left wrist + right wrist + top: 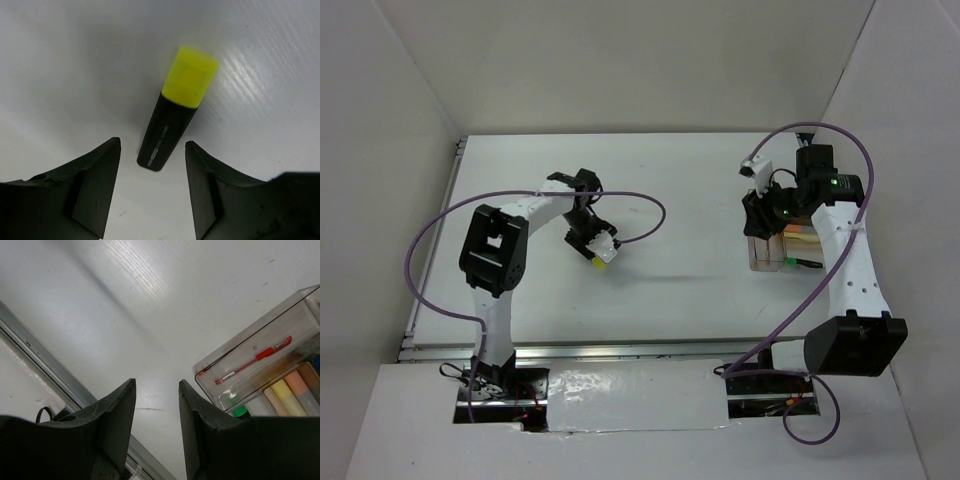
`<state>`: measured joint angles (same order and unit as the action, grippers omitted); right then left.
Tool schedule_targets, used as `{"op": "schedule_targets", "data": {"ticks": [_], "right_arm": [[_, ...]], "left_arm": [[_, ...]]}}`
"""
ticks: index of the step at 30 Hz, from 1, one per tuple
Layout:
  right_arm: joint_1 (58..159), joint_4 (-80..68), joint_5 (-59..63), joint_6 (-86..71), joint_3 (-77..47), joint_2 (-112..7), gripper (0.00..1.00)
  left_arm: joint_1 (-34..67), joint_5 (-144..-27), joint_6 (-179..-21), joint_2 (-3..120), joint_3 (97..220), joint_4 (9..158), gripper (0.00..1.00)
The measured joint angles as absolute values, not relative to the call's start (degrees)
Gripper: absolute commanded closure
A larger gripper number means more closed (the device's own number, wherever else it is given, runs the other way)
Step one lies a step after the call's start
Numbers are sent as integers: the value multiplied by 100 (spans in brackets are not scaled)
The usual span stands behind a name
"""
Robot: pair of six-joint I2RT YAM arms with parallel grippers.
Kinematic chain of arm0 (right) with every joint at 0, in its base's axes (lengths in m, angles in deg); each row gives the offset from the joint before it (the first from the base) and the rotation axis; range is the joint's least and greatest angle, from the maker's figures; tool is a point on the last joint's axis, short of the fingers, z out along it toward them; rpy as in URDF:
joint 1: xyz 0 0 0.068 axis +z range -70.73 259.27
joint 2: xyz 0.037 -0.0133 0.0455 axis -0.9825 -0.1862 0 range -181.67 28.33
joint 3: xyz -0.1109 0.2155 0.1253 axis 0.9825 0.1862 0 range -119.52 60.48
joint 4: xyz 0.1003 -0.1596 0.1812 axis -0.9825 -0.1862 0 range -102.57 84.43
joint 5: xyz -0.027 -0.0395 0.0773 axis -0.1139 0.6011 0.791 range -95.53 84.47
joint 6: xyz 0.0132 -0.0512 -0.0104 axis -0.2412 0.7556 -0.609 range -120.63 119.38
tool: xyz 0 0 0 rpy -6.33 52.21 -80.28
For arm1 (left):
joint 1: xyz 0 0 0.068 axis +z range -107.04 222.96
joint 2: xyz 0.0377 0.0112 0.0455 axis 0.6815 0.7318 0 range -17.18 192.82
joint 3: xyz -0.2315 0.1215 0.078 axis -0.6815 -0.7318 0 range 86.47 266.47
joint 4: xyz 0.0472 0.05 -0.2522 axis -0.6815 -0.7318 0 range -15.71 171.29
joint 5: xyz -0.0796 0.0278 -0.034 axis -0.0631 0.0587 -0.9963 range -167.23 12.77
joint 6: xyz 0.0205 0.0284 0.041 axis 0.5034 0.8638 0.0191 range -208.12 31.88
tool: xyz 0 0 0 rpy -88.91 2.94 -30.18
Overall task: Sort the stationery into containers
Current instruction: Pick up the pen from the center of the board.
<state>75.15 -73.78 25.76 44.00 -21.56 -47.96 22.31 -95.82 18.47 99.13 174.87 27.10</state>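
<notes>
Reaching for the yellow-capped highlighter (pixel 172 120) lying loose on the table (pixel 60 60), the left gripper (pixel 152 142) stands open over its tail, needing, I'd say, to close and lift, while the empty right gripper (pixel 157 390) hangs open near the organiser (pixel 295 320).

White table (pixel 670 180): yellow-cap highlighter (pixel 172 117) lying flat, left-centre; clear organiser (pixel 270 330) w/ pens, right side.
</notes>
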Motion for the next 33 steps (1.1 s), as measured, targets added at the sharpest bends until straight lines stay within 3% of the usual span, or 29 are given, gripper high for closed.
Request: {"op": "schedule_targets", "data": {"ticks": [2,10,13,14,16,20,24,29,33], "right_arm": [[7495,-7387,2620,4393,-2158,-4803,53],[7382,-7446,2773,4406,-2182,-4825,53],[7375,-7463,2939,4393,-2252,-4833,53],[7375,-7461,3005,4362,-2276,-4829,53],[7375,-7384,3184,4203,-2281,-4790,52],[7377,-6796,3437,3469,-2018,-4390,48],[7377,-5962,3704,2299,-1629,-3802,47],[7486,-4145,3809,-81,-633,-3085,44],[8066,-3175,3562,-1539,-395,-3069,43]], "left_arm": [[2131,-9494,1836,10071,17527,2649,36],[2052,-9225,1709,10339,17765,2395,57],[2065,-9282,1526,10307,17699,2465,78],[2068,-9322,1436,10278,17658,2517,90],[2072,-9479,981,10191,17535,2670,100],[2078,-10176,-393,10005,17323,2992,100],[2050,-10738,-2922,9349,16939,3938,100],[2013,-10677,-6282,7994,16200,5652,100],[1910,-9796,-8671,6925,15422,6664,100]]}}
